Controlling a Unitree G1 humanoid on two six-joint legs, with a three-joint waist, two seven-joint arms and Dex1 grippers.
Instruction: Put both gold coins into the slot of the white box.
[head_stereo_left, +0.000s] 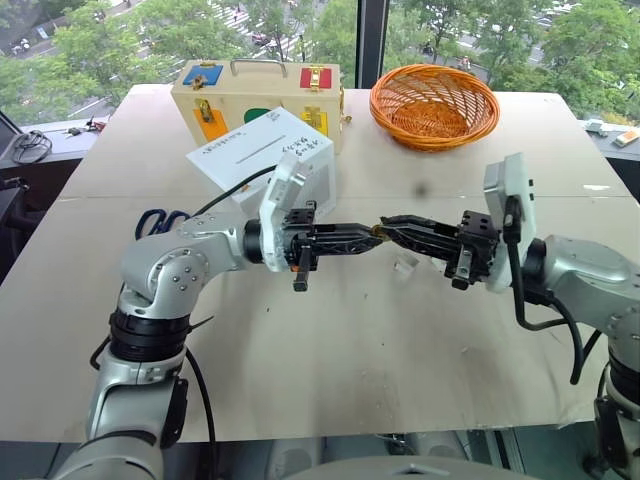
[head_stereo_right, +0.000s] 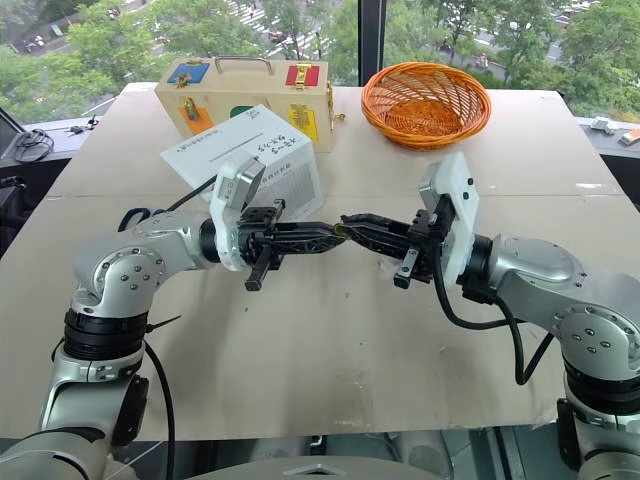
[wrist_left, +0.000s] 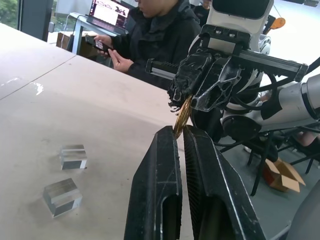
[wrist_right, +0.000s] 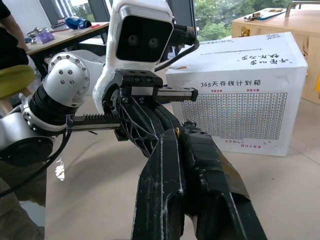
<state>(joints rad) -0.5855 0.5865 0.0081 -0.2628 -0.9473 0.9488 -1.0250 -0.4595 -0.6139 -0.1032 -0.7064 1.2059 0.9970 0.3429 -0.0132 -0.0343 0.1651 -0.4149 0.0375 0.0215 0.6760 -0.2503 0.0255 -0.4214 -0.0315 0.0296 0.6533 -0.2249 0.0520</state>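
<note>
Office-like lab: a seated person (wrist_left: 155, 37) by a laptop (wrist_left: 107, 12).

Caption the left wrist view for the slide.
Left gripper and right gripper both pinch one gold coin mid-air above the table.

Pale beige bench (head_stereo_left: 330, 350), made of boards with a seam running across. At the far edge, cream wooden case (head_stereo_left: 255, 95) with coloured latches and a metal handle. Just in front of it, touching or nearly so, white box (head_stereo_left: 262, 158) with black handwriting and a thin dark slot (head_stereo_left: 250, 150) on its top face. Far right, orange woven basket (head_stereo_left: 434, 105). Scissors with blue handles (head_stereo_left: 158, 218) near the left side. Two small clear plastic holders (wrist_left: 67, 177) lying close together on the bare surface.
</note>
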